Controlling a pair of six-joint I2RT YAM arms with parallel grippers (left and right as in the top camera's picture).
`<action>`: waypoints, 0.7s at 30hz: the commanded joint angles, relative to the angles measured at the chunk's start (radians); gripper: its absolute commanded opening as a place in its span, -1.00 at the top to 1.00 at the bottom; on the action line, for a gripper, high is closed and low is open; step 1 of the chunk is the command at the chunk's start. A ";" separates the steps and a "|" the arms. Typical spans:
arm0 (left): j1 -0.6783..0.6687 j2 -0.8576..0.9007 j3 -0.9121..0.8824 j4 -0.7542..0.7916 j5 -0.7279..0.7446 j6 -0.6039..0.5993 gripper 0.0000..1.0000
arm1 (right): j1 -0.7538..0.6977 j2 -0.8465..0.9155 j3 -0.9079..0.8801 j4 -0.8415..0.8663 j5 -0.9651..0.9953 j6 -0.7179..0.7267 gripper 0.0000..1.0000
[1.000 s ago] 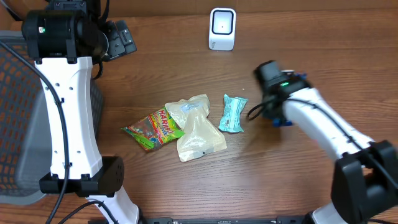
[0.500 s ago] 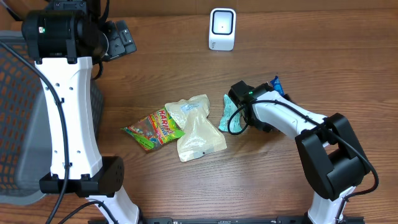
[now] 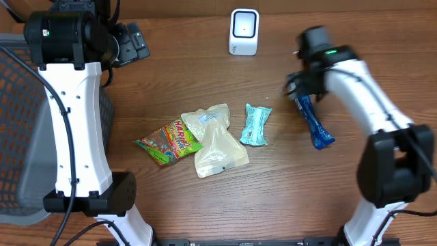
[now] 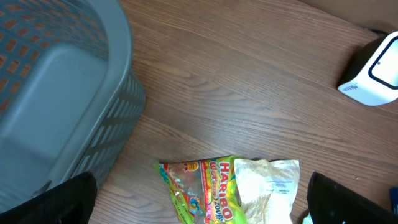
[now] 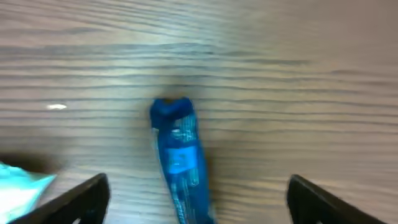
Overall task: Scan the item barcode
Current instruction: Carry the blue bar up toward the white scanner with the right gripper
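Overhead view of a wooden tabletop [image 3: 171,82] with two white robot arms. A small white scanner [image 3: 244,31] stands at the top centre of the frame. A long, narrow blue packet [image 3: 314,123] lies flat at the right of the frame, running diagonally, well apart from the scanner. This is probably the item to be scanned.

In the right wrist view, the right end effector [image 5: 198,180] hangs above the packet with its fingers spread wide and holding nothing. The packet's crimped end points up the frame between them. In the left wrist view, the left end effector [image 4: 202,180] is also spread wide and empty, at the left side of the scene.

The blue packet looks like a light, thin foil or plastic wrapper. It would likely be soft, crinkly and slippery, and bend if held by one end. A hold across its narrow middle seems safest, pinching the long edges without crushing the contents. No barcode is visible on the upper face.

Three more packages lie in the centre, clear of the blue packet: a teal packet [image 3: 255,124], a cream pouch [image 3: 215,140] and a colourful Haribo bag [image 3: 167,141], which the pouch partly overlaps.

A grey mesh basket [image 3: 13,137] sits at the far left edge. The part of its inside that shows holds nothing, and the left arm hides the rest.
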 commanded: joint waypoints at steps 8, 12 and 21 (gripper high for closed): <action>0.000 -0.011 0.011 0.000 -0.017 -0.014 -1.00 | -0.220 0.117 -0.032 0.042 -0.627 -0.304 -0.66; 0.000 -0.011 0.011 0.000 -0.017 -0.014 -1.00 | -0.222 0.145 -0.032 0.053 -0.627 -0.318 -0.63; 0.000 -0.011 0.011 0.000 -0.017 -0.014 -1.00 | -0.221 0.153 -0.033 0.050 -0.627 -0.389 -0.22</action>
